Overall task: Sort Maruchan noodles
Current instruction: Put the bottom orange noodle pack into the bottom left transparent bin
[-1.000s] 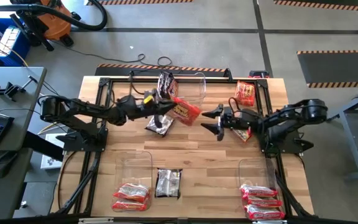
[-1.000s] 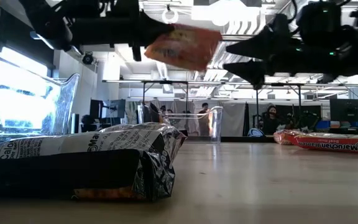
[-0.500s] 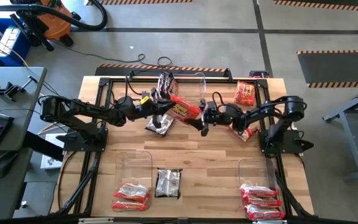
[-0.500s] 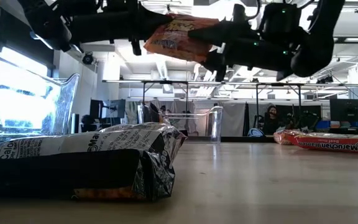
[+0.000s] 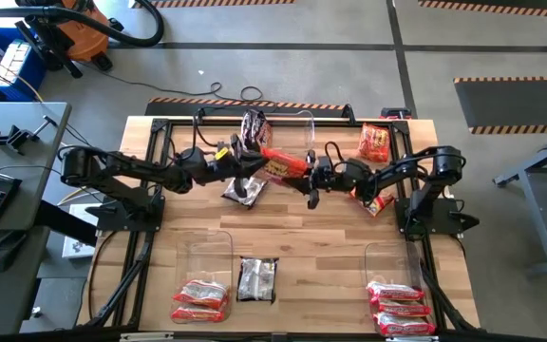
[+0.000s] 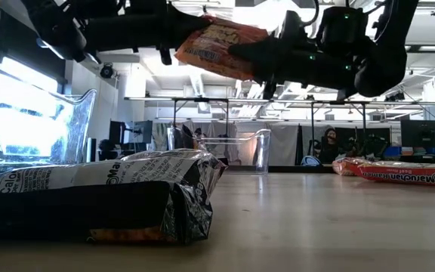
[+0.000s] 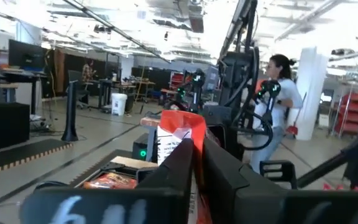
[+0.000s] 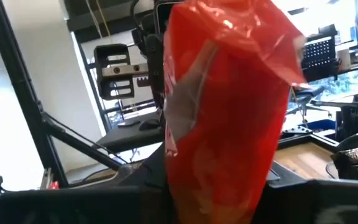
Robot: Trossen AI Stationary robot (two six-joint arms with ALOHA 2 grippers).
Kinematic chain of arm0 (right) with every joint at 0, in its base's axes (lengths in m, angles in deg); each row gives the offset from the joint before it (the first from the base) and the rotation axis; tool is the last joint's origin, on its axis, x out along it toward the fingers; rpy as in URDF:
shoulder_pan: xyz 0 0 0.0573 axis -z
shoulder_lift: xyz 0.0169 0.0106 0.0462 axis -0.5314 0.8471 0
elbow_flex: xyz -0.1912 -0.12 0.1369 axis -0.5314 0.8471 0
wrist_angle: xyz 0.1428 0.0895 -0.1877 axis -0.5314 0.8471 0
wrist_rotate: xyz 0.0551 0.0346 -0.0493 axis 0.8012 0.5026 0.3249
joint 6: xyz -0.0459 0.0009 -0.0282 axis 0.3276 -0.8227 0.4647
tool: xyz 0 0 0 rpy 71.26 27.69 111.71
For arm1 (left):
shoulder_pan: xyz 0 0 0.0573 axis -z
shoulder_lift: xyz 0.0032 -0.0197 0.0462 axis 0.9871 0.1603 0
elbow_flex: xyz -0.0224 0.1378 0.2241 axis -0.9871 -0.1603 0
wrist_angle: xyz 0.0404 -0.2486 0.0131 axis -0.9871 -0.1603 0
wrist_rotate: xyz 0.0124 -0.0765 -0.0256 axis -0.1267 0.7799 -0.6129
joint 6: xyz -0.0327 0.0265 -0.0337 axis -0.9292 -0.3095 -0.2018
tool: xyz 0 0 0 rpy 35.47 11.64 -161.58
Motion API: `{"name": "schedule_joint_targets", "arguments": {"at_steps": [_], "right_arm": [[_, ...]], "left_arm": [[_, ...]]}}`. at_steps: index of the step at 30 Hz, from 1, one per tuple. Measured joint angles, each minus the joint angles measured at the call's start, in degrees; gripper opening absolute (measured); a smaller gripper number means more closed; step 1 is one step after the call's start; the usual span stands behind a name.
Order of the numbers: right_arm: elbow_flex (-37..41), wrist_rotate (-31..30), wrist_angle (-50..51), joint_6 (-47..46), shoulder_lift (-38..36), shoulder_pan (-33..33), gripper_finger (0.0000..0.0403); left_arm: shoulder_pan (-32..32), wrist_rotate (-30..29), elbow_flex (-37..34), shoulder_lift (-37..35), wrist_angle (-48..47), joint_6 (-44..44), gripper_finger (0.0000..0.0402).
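An orange-red noodle packet hangs in the air over the table's far middle, held from both sides. My left gripper is shut on its left end and my right gripper is shut on its right end. In the low view the packet sits tilted between the two arms. A black-silver packet lies flat on the table just below them. Another dark packet stands in a clear bin at the far edge. My left gripper pinches the packet's left end between its two fingers, coming about level from the table's left. The packet is lifted clear of the table. My right gripper pinches the packet's right end between its two fingers, coming about level from the table's right. In its wrist view the packet stands up between the fingers.
Orange-red packets lie at the far right and under the right arm. Near the front edge, a clear bin holds red-and-white packets, a black packet lies loose, and another bin holds red packets.
My right gripper has moved toward the table's left, up to the packet, and shut its wide-open fingers on the packet's right end. The packet has stayed in the air in my left gripper.
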State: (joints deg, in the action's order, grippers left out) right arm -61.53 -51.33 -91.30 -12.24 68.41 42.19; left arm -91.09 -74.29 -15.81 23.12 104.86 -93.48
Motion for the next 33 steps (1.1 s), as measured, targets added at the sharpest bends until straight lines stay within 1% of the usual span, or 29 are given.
{"name": "schedule_joint_targets", "arguments": {"at_steps": [2,4,7,11,15,18,20,24,26,29,33], "right_arm": [[0.0,0.8,0.4,0.1,0.0,0.0,0.0087],[0.0,0.9,2.1,1.2,-0.2,0.0,0.0087],[0.0,0.9,8.5,3.5,-1.7,0.0,0.0087],[-0.1,0.9,20.8,7.5,-5.9,-0.1,0.0092],[-1.8,1.0,35.8,12.7,-10.2,-1.6,0.0089],[-5.4,0.4,44.6,15.8,-10.7,-3.8,0.0089],[-8.1,-0.4,50.5,17.8,-10.6,-5.4,0.0089],[-12.3,-5.8,57.9,20.9,-9.9,-8.5,0.009],[-13.2,-7.4,59.8,21.4,-9.9,-9.7,0.009],[-13.9,-8.2,60.1,21.6,-9.9,-10.8,0.009],[-14.1,-8.6,60.2,22.0,-9.9,-11.4,0.009]], "left_arm": [[0.2,0.2,0.0,-1.4,-2.9,0.4,0.0039],[0.2,0.0,0.3,-4.0,-9.2,0.5,0.0055],[0.2,-1.9,1.8,-9.6,-26.0,0.5,0.008],[1.1,-4.1,6.6,-16.2,-49.2,1.8,0.0112],[3.9,-4.2,11.9,-17.7,-65.0,2.0,0.0139],[6.8,-4.2,15.8,-16.2,-71.9,4.5,0.0156],[8.6,-4.7,18.1,-14.2,-74.2,4.9,0.0168],[10.9,-5.2,24.4,-9.5,-78.5,4.9,0.019],[11.6,-5.4,27.9,-6.7,-83.5,4.3,0.0202],[12.2,-5.5,33.5,-2.3,-90.7,3.4,0.022],[12.9,-5.9,39.3,3.0,-96.3,4.2,0.0238]]}}
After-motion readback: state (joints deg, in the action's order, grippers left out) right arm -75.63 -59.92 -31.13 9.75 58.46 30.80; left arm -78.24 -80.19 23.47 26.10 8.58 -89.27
